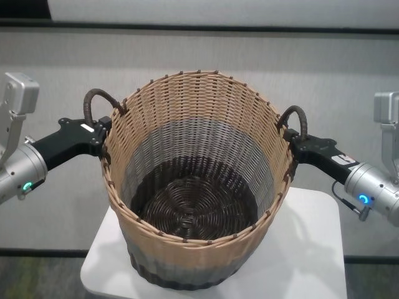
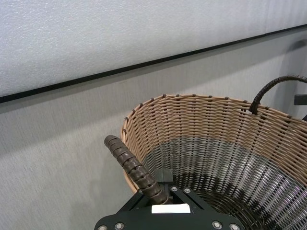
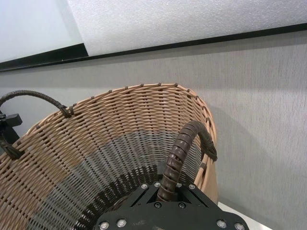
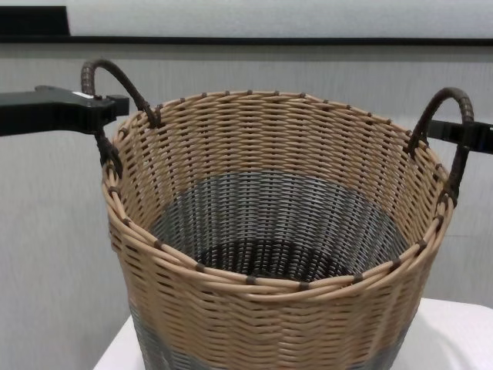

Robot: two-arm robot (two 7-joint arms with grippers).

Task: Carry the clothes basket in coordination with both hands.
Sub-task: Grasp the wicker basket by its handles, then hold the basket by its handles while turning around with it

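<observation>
Basket: clothes basket (image 1: 196,187), round woven wicker, tan upper band, grey middle, dark brown base; upright, tipped slightly toward the near side, empty inside.
Position: base on the small white table (image 1: 312,249), centred between the two arms, near edge of the table under it; not clearly lifted yet.
Left handle: dark wrapped loop (image 1: 100,103) at the left rim, standing above the weave.
Right handle: matching loop (image 1: 298,118) at the right rim.
Left gripper: left gripper (image 1: 100,134) at the left handle, jaws closed down on the loop; wrist view shows the wrapped handle (image 2: 136,172) running into the black jaw body.
Right gripper: right gripper (image 1: 293,146) at the right handle, jaws clamped shut on the loop; wrapped handle (image 3: 180,160) seen entering the jaw housing in its wrist view.
Handling, judged: probably light for its bulk, empty; wicker stiff but with some give, handles able to flex and pivot at their rim knots.
Hold points, judged: the two loops, opposite each other, best gripped low near the rim for less swing.
Risk, judged: uneven lift from either side likely to tilt or twist the basket; ribbed handle wrap should resist slipping.
Step in hand, judged: both grips set, lift ready to begin.
</observation>
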